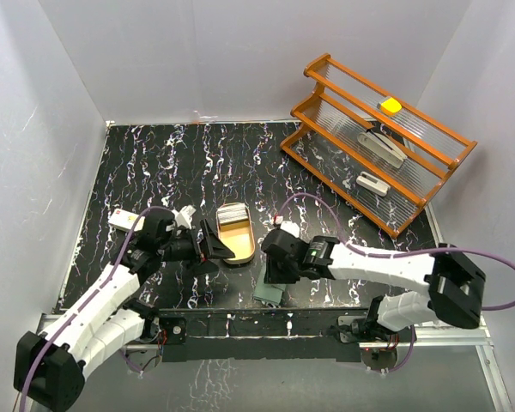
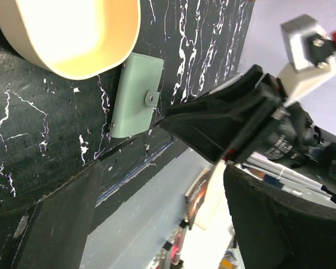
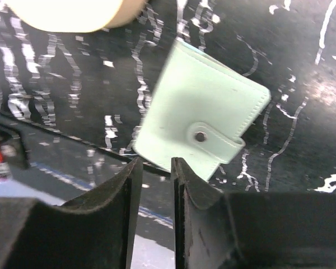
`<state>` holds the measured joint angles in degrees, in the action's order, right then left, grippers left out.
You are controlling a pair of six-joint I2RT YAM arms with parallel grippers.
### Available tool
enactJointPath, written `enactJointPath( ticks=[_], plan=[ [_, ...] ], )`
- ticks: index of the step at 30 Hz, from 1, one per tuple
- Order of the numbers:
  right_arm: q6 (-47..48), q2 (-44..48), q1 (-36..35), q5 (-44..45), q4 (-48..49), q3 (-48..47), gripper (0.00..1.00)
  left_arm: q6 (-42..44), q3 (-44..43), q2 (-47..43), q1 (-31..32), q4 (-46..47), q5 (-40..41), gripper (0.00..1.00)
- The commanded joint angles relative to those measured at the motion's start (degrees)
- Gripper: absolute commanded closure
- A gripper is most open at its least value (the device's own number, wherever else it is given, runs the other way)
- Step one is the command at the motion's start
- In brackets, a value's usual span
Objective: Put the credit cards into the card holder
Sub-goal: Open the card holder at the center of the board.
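We saw the left gripper (image 1: 215, 245) with fingers apart and empty, just beside the oval wooden tray (image 1: 251, 247). The credit cards (image 1: 232, 212) lay stacked at the tray's far end. The card holder (image 3: 204, 120), snapped closed, lay near the front edge of the table (image 1: 154, 172); above it the right gripper (image 3: 157, 163) had its fingers almost together, holding nothing.
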<state>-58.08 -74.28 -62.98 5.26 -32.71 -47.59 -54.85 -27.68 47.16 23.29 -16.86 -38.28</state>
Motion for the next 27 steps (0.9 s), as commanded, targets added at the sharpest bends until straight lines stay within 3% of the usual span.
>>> enactJointPath(
  ticks=[1, 7, 21, 23, 27],
  plan=[
    [-4.85, -3.60, -1.68, 5.05, -5.04, -4.41, 0.72, 3.39, -3.68, 1.93, 4.93, -3.44, 5.06, 0.13],
    [-5.74, -8.60, -2.30, 11.09, -12.04, -9.26, 0.68, -0.36, -2.85, 0.96, 13.83, -0.42, 14.40, 0.13],
    [-6.24, -18.54, -3.98, 12.63, -13.42, -10.07, 0.65, -5.03, 3.38, -4.08, 14.90, -1.40, 18.72, 0.18],
    [-5.57, -19.66, -3.99, 12.67, -12.81, -9.72, 0.68, -4.75, 3.19, -4.01, 14.94, -2.26, 19.02, 0.19],
    [-4.12, -20.01, -4.06, 13.36, -11.53, -8.66, 0.88, -4.98, 3.13, -4.17, 15.00, -2.72, 19.13, 0.21]
  ],
)
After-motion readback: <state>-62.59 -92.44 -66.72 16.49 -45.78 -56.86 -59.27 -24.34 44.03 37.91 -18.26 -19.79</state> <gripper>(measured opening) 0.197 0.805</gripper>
